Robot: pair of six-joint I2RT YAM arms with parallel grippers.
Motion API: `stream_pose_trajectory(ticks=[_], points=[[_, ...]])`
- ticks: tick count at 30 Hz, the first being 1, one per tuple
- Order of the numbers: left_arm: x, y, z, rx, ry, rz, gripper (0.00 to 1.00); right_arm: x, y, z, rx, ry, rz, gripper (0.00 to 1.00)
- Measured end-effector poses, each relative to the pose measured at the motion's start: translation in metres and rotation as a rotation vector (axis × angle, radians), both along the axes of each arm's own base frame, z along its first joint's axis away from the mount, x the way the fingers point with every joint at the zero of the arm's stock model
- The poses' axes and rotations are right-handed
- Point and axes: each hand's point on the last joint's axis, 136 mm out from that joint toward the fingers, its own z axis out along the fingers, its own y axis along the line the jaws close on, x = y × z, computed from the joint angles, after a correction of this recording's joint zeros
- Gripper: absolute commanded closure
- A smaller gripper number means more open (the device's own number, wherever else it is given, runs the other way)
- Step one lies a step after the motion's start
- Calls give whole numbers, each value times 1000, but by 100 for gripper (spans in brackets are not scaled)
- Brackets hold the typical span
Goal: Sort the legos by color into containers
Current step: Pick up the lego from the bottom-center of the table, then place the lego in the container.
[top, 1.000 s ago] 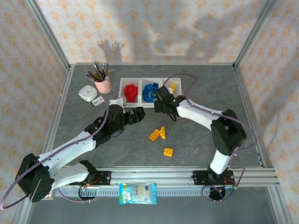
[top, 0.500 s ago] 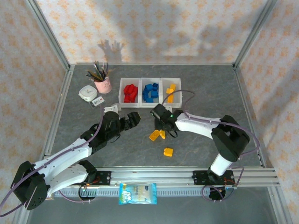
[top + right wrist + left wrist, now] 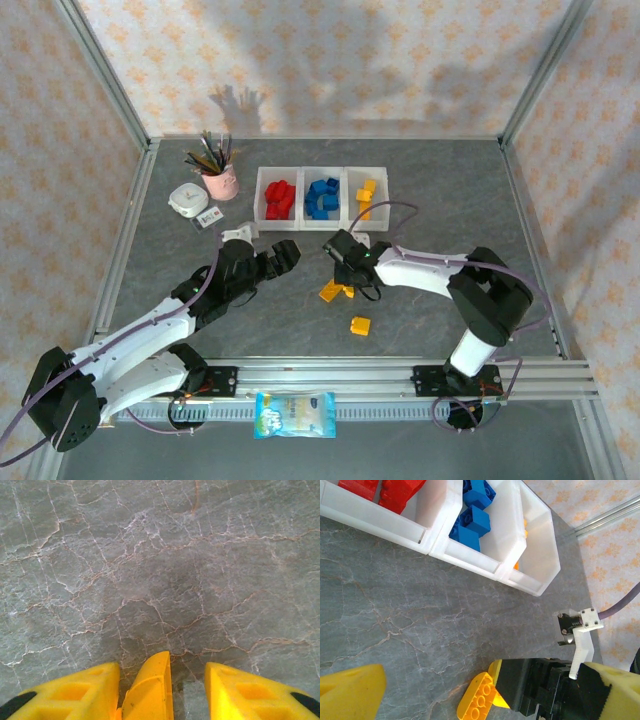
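The containers stand in a row at the back, holding red legos, blue legos and yellow legos. Two yellow bricks lie together mid-table, and a third yellow brick lies nearer. My right gripper is down over the pair. In the right wrist view one yellow brick stands between its fingers, close to the left finger, with a gap to the right one. My left gripper hovers open and empty, left of the pair. The left wrist view shows the rounded yellow brick beside the right gripper's black body.
A pink cup of brushes, a white round case and a small card sit at the back left. A blue-and-white packet lies by the near rail. Metal frame posts border the table.
My right arm has swung from the bins down to the two yellow bricks, and its jaws have narrowed around one. My left arm has drawn back slightly.
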Motion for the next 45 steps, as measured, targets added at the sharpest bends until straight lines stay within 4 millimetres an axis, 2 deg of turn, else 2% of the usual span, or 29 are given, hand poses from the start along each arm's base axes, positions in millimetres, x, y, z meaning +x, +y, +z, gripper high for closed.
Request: stream_pose_trajectory(ticks=[22, 26, 30, 33, 36, 45], points=[[0, -2, -6, 9, 17, -8, 1, 3, 7, -3, 27, -6, -1, 76], [0, -2, -6, 10, 17, -9, 1, 3, 6, 1, 37, -11, -3, 77], [0, -2, -5, 7, 15, -12, 1, 10, 0, 15, 62, -34, -25, 78], [1, -4, 0, 0, 10, -16, 1, 20, -11, 31, 77, -63, -49, 78], [5, -9, 2, -4, 10, -23, 1, 38, -23, 48, 82, -99, -80, 78], [22, -38, 18, -18, -6, -74, 1, 130, -54, 127, 66, -324, -182, 77]])
